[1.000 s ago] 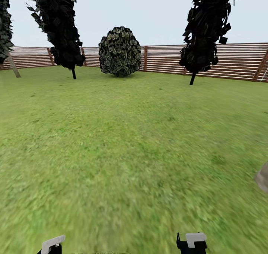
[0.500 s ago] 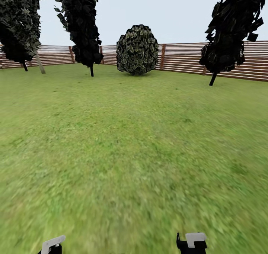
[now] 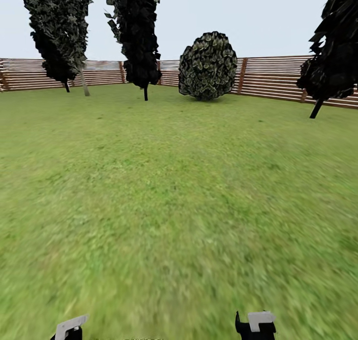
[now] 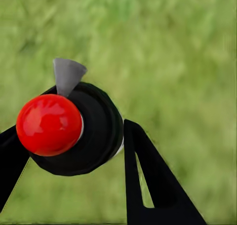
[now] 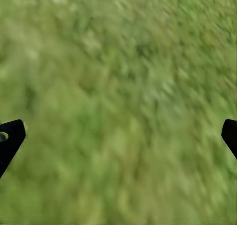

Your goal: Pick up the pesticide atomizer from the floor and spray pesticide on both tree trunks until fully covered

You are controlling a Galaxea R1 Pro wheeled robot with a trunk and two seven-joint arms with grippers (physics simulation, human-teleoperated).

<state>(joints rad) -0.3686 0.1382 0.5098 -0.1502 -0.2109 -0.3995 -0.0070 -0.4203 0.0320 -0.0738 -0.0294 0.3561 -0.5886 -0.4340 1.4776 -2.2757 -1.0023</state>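
We already hold the black, red-capped pesticide atomizer (image 4: 74,128) clamped in our left gripper (image 4: 69,151); our right gripper (image 5: 118,136) hangs spread and empty over blurry green grass (image 3: 179,205). Both trunks remain unsprayed, we judge.

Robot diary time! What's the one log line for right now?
left gripper: shut on atomizer | right gripper: open, empty | ahead: grass, round shrub, fence

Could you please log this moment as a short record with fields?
place: lawn inside a slat fence
left gripper: shut on the atomizer, red cap toward the wrist camera
right gripper: open, holding nothing, over grass
ahead: round shrub by the fence, dark narrow trees either side
spray: none visible
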